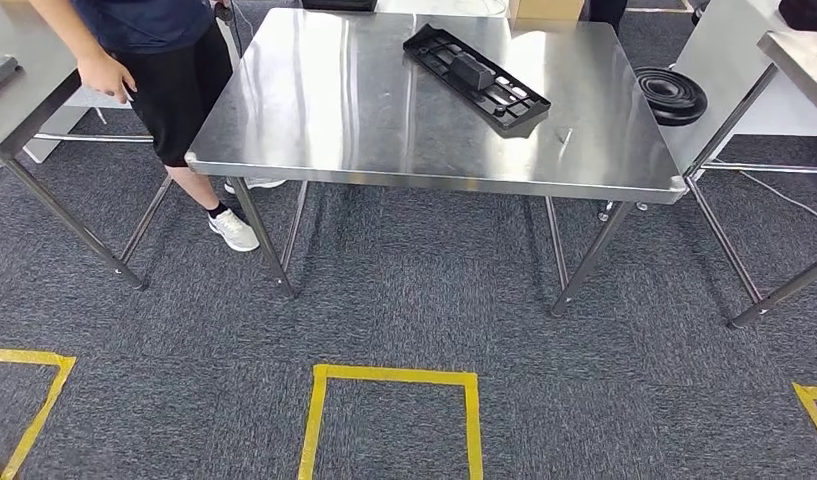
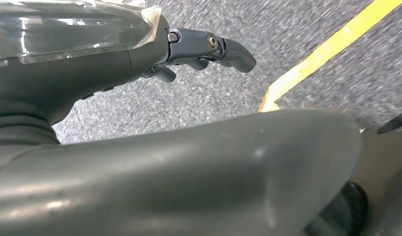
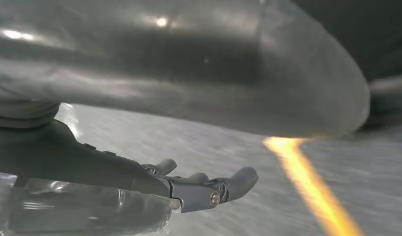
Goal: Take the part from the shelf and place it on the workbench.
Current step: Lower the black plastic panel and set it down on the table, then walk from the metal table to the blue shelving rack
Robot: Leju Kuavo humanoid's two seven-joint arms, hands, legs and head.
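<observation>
A long black plastic part (image 1: 476, 77) lies at an angle on the steel workbench (image 1: 334, 110), toward its far right half. My left hand (image 2: 199, 49) hangs over the grey carpet with its fingers apart and nothing in it. My right hand (image 3: 203, 187) hangs the same way above the carpet, empty, fingers stretched out.
A person (image 1: 154, 60) in dark clothes stands at the workbench's left corner. A second steel table (image 1: 14, 70) is at the far left and another (image 1: 799, 50) at the far right. A black round part (image 1: 672, 94) sits behind the right edge. Yellow tape (image 1: 389, 376) marks squares on the carpet.
</observation>
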